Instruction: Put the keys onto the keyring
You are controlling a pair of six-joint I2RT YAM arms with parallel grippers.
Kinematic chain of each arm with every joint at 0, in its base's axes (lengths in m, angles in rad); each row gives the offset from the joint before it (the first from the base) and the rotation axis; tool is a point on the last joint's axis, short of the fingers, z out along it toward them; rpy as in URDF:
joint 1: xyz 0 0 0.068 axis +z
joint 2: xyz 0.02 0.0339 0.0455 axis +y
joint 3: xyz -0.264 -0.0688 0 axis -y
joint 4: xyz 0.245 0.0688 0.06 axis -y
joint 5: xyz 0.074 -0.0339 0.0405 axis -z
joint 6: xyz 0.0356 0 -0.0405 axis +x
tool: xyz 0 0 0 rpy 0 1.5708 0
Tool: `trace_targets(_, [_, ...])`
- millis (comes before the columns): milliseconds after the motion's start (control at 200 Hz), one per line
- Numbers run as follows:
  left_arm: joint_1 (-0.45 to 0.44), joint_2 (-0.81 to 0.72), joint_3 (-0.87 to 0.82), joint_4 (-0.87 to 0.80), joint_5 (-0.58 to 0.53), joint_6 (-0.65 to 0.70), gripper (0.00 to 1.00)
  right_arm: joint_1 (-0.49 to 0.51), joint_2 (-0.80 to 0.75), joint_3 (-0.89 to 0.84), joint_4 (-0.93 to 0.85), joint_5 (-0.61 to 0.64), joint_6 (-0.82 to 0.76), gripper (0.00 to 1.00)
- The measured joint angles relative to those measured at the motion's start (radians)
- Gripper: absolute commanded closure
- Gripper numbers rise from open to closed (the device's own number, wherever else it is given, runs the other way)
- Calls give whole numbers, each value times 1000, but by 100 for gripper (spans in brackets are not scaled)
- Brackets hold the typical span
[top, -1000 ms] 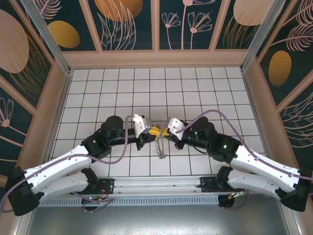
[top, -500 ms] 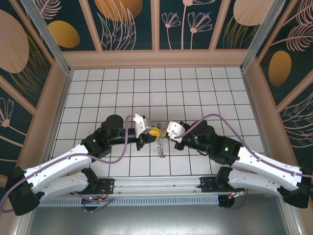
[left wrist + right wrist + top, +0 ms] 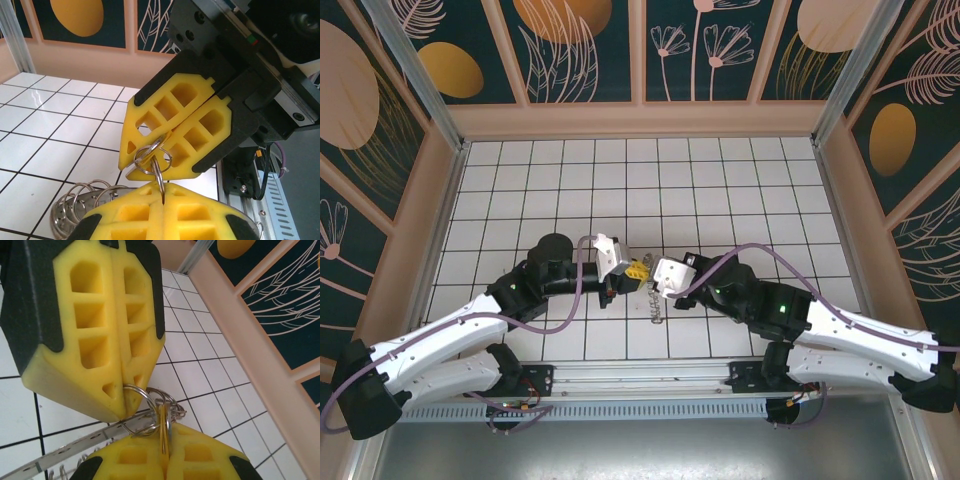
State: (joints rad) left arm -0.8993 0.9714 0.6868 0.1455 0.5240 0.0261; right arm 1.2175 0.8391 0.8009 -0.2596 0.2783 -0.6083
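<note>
Left wrist view, nearest me: the left gripper [image 3: 162,192] is clenched on the keyring [image 3: 150,159], whose silver coil stands edge-on in the seam of its yellow pads. Just beyond the keyring the right gripper [image 3: 150,145] is clamped too. The right wrist view shows it pinching the keys [image 3: 163,427], a thin tan sliver touching the keyring. Below-left of the keyring, a bunch of silver loops [image 3: 80,205] hangs above the tiled floor [image 3: 60,125].

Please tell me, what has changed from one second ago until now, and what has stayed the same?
The right hand turned, staying close to the left hand. The left hand stayed where it was. Both hands stayed shut on the linked metal rings between them, with the chain of rings hanging below.
</note>
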Motion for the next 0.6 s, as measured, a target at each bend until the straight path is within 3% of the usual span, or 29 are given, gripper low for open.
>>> trace_targets(601, [1, -15, 0, 0, -1, 0, 100, 77, 39, 51, -37, 160, -131, 100])
